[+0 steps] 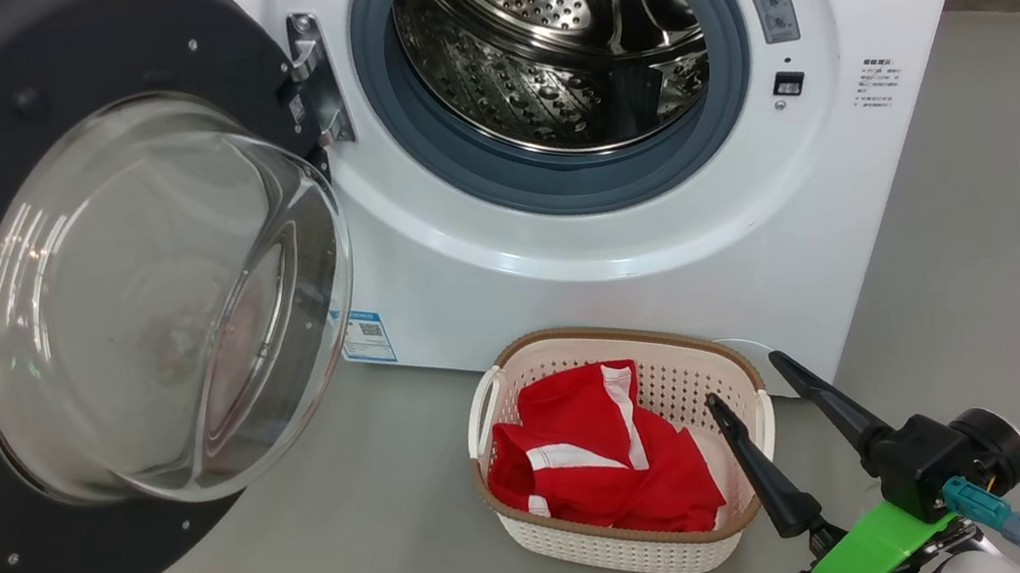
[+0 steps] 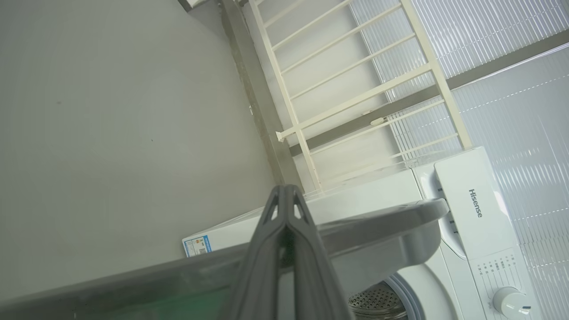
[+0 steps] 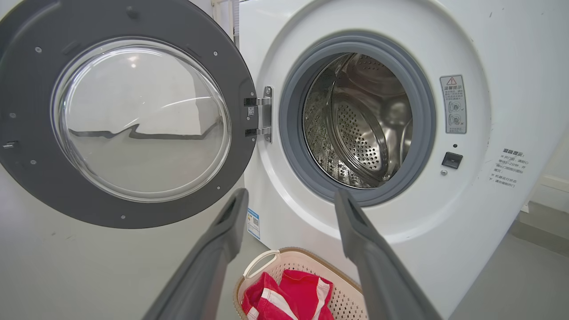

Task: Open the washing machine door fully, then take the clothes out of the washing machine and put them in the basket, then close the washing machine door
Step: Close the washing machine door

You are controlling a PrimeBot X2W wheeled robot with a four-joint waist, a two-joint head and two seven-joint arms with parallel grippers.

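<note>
One step looks undone: the clothes (image 1: 597,465) lie in the basket (image 1: 610,547) before the washing machine (image 1: 671,283), and the washing machine door (image 1: 120,314) stands wide open. The left gripper (image 2: 284,195), clenched on nothing by the door's edge, could skid off the glossy rim. The right gripper (image 1: 745,378), spread and empty beside the basket, may block the door's sweep.

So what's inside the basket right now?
The red clothes with white stripes lie bunched inside the basket. Its perforated far wall shows above them. The fabric covers most of the bottom, so anything beneath it cannot be seen.
</note>
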